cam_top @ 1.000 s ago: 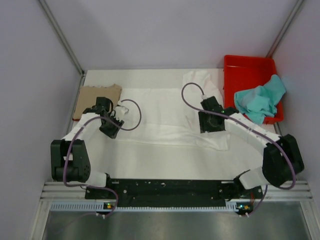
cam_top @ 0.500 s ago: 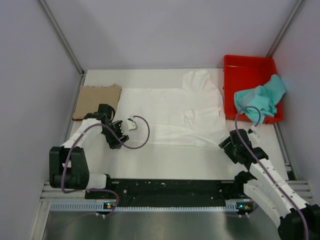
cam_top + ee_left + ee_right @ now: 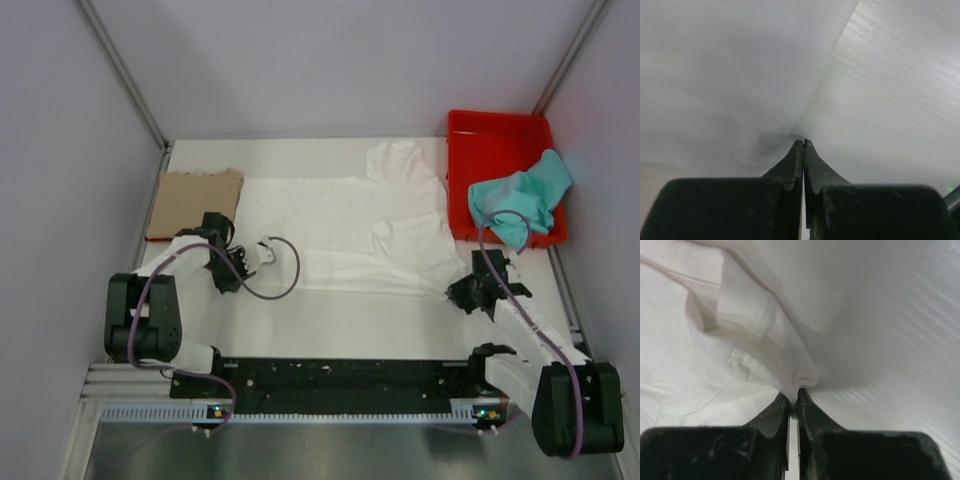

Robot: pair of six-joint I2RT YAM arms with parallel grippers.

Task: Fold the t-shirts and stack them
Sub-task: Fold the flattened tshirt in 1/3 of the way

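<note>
Over on the left, a tan piece of cardboard [image 3: 192,200] lies flat at the table's [image 3: 330,320] far corner, its near corner hidden behind the left arm. The left gripper [image 3: 803,145] has its jaws pressed together at the near-left edge of the white t-shirt [image 3: 340,215]. That wrist view is blurred and shows only a pucker of cloth at the tips. The right gripper [image 3: 793,392] pinches a bunched fold at the shirt's near-right corner. A crumpled teal t-shirt [image 3: 520,198] sits in the red bin [image 3: 500,122], draped over the rim.
</note>
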